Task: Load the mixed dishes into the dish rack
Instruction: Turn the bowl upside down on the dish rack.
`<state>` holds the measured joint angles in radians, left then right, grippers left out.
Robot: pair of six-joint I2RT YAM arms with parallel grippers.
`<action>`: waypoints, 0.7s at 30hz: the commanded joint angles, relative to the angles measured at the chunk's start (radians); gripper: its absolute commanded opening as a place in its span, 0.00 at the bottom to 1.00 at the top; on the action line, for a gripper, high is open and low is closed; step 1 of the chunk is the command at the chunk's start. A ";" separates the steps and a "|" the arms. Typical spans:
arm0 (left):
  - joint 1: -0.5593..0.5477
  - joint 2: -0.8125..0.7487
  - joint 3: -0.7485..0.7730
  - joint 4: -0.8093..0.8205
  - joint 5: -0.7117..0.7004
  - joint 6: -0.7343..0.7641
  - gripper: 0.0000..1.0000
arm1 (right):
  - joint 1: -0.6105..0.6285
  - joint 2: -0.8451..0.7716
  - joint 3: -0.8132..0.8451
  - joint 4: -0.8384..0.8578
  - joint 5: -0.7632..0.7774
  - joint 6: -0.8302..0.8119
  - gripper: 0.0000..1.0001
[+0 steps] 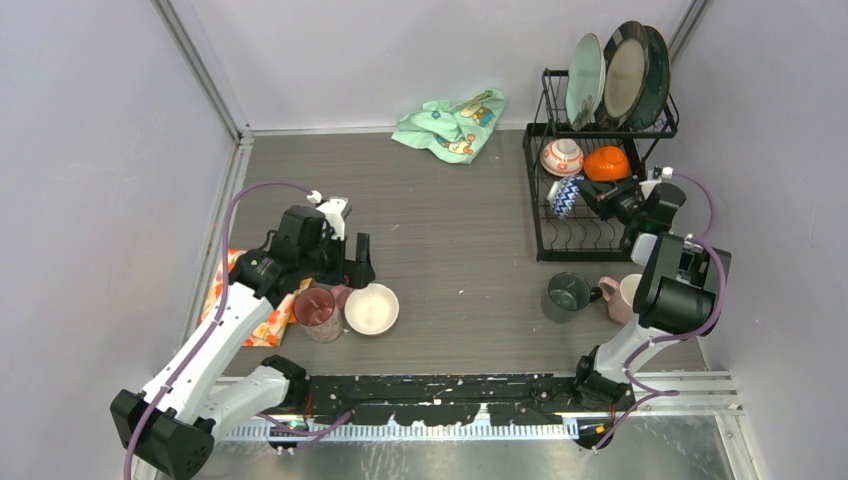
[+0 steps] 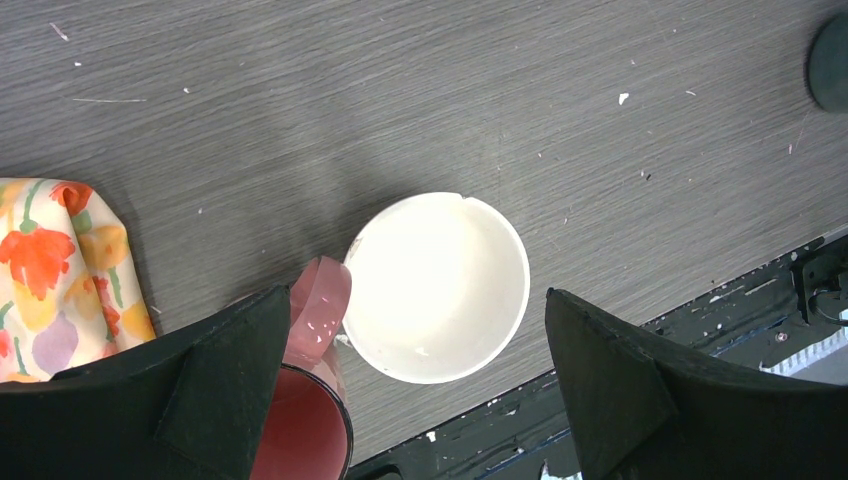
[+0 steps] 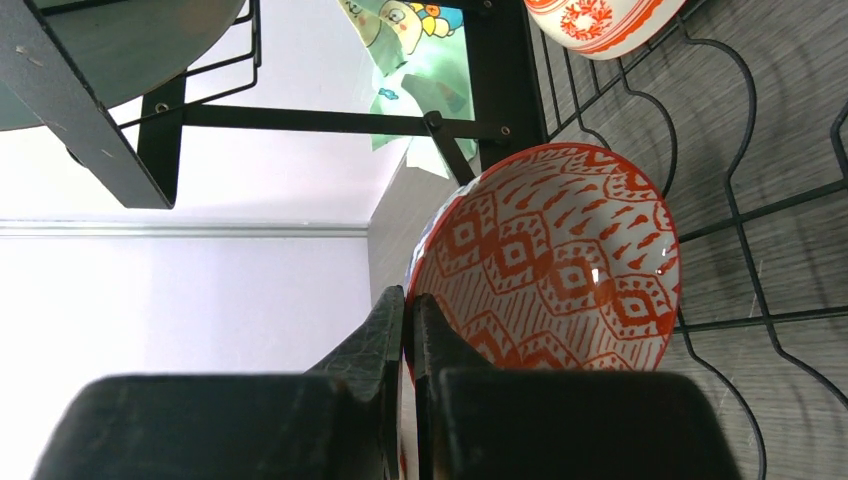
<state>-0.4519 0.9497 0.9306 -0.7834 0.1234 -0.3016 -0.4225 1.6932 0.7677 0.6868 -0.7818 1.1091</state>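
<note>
My left gripper hangs open above a small white bowl, its fingers either side and touching nothing. A pink cup stands against the bowl's left, under the left finger. My right gripper is shut on the rim of a patterned bowl, blue outside and red inside, on edge in the dish rack's lower basket. The pale green, beige and dark blue-green plates stand in its upper shelf.
Two more bowls sit in the lower basket: a white red-patterned one and an orange one. A dark green cup and a pink cup stand by the right arm. Orange floral cloth lies left, mint cloth far back.
</note>
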 commanded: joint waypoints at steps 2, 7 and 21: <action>-0.005 -0.005 0.007 0.002 0.001 0.018 1.00 | -0.002 0.006 0.009 0.087 -0.018 0.010 0.01; -0.005 0.001 0.006 0.005 -0.001 0.018 1.00 | -0.024 0.077 -0.029 0.179 -0.013 0.048 0.01; -0.005 0.034 0.012 0.002 0.001 0.019 1.00 | -0.130 0.179 -0.087 0.322 -0.072 0.132 0.05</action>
<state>-0.4519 0.9810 0.9306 -0.7837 0.1234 -0.3016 -0.5404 1.8599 0.6991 1.0492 -0.8719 1.2915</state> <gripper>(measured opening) 0.996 0.079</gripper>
